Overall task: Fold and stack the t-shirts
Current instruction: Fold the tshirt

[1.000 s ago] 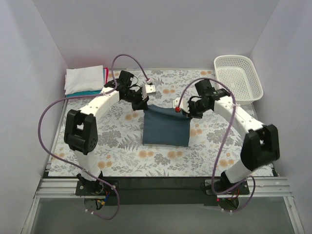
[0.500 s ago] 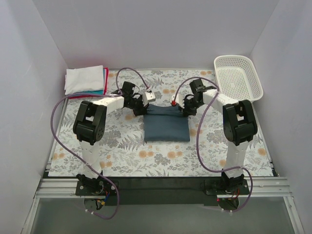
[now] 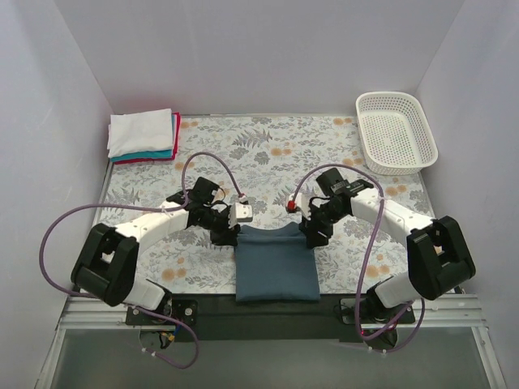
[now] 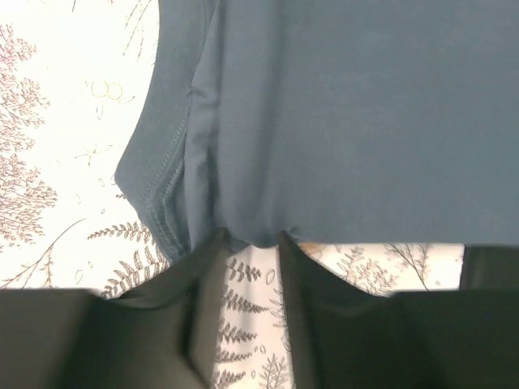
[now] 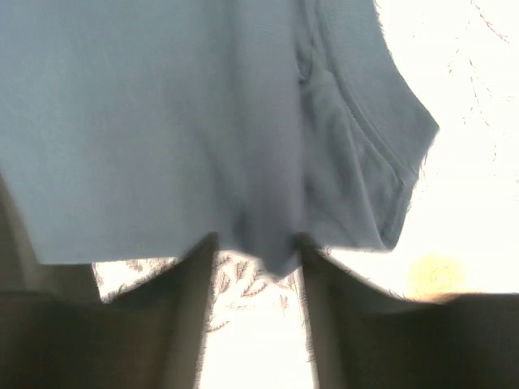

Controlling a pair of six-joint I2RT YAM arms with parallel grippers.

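Passage lies between the folded stack [image 3: 143,135] far left and basket [image 3: 396,130] far right

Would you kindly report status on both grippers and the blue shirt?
Left gripper and right gripper opening at blue shirt's far corners. Shirt folded, lying flat. Nothing blocking it.

Slate-blue t-shirt [image 3: 276,271]: soft matt knit cloth, fine rib texture up close, stitched hem [image 4: 158,182] thicker, soft creases. Stack at far left: white tee [image 3: 139,132], teal tee [image 3: 152,154], red tee [image 3: 176,128], all matt cloth with smooth folds. Basket [image 3: 389,95]: white plastic mesh, faint sheen. Bench [image 3: 268,150] cover: matt floral print, lies flat, material unclear. Arm shells [image 3: 150,225]: smooth white plastic, black joints. Cable [image 3: 203,155]: smooth purple sheath. Left gripper [image 4: 247,237] and right gripper [image 5: 257,243]: fingers dark, matt, smooth. Near rail [image 3: 105,308]: dull grey metal.
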